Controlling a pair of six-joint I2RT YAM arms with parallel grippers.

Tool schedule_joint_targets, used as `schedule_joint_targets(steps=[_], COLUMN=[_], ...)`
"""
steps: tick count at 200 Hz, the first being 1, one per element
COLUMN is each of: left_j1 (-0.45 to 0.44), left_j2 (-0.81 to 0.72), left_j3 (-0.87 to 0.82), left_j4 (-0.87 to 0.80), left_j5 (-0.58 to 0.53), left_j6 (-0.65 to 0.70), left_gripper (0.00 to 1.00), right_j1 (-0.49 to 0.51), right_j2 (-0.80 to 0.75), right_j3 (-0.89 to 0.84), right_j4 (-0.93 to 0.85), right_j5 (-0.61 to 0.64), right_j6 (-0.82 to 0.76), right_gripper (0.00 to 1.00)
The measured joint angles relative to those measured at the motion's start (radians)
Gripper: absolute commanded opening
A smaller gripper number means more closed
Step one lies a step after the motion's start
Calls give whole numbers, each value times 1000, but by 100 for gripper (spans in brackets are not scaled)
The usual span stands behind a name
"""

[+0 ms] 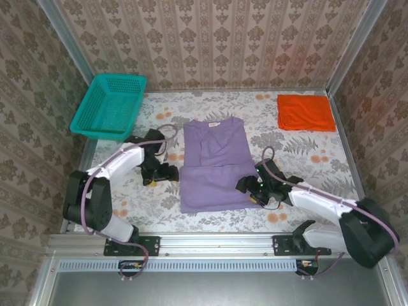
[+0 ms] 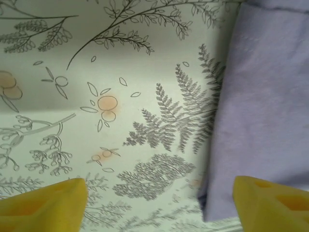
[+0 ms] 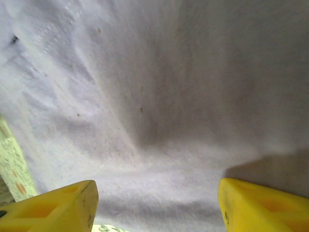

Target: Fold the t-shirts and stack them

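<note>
Nearest the arm bases, the right hand [image 1: 253, 189] is hovering spread and empty over the right edge of the lavender t-shirt [image 1: 213, 156], while the left hand [image 1: 159, 173] is hanging released just beside its left edge. That shirt is lying on the bench [image 1: 150, 207], its lower part seemingly folded up. Farther back, the orange t-shirt [image 1: 306, 113] is sitting folded far right, the teal mesh basket [image 1: 108, 105] far left.

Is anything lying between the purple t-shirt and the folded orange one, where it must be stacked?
Nothing visible. Bare flowered tablecloth lies between the purple t-shirt and the orange t-shirt at the far right corner; the teal basket sits away at the far left.
</note>
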Motion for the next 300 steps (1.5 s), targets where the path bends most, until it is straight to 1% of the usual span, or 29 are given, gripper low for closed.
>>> schedule_joint_targets(steps=[14,22,49,69,90,117,141,172,208,225,237,253,275,300], left_j1=[18,20,16,5,-29,-74,-106,-127,-130,-150,-170,-190,-216,-240], left_j2=[7,13,35,38,66,87,107,158,171,180,191,208,214,215], left_j3=[-21,-39,-112,-171,-223,-243,-238,-197,-139,-117,-115,-115,-115,-115], left_j4=[-9,-15,-47,-57,-52,-45,-35,-32,-30,-23,-16,-14,-14,-13], left_j5=[74,121,270,370,433,468,479,470,385,339,323,308,288,274], left_j6=[3,9,8,0,-18,-43,-55,-65,-69,-70,-70,-70,-70,-70], left_gripper=[59,57,57,55,55,55,54,49,47,45,45,47,47,44], right_j1=[-31,-56,-135,-150,-150,-150,-150,-150,-152,-153,-153,-153,-149,-138], right_j2=[-62,-92,-145,-150,-138,-89,-59,-29,-6,-5,-5,-4,-1,1], right_j3=[0,1,1,0,-9,-35,-44,-37,-24,-23,-23,-23,-20,-17], right_j4=[-36,-72,-219,-308,-343,-341,-338,-348,-364,-368,-372,-373,-369,-368], right_j5=[4,9,26,35,31,12,6,10,14,16,18,18,17,21], right_j6=[0,0,-8,-23,-31,-32,-35,-39,-51,-53,-54,-55,-55,-55], right_gripper=[70,70,66,62,58,54,51,41,35,28,28,31,32,29])
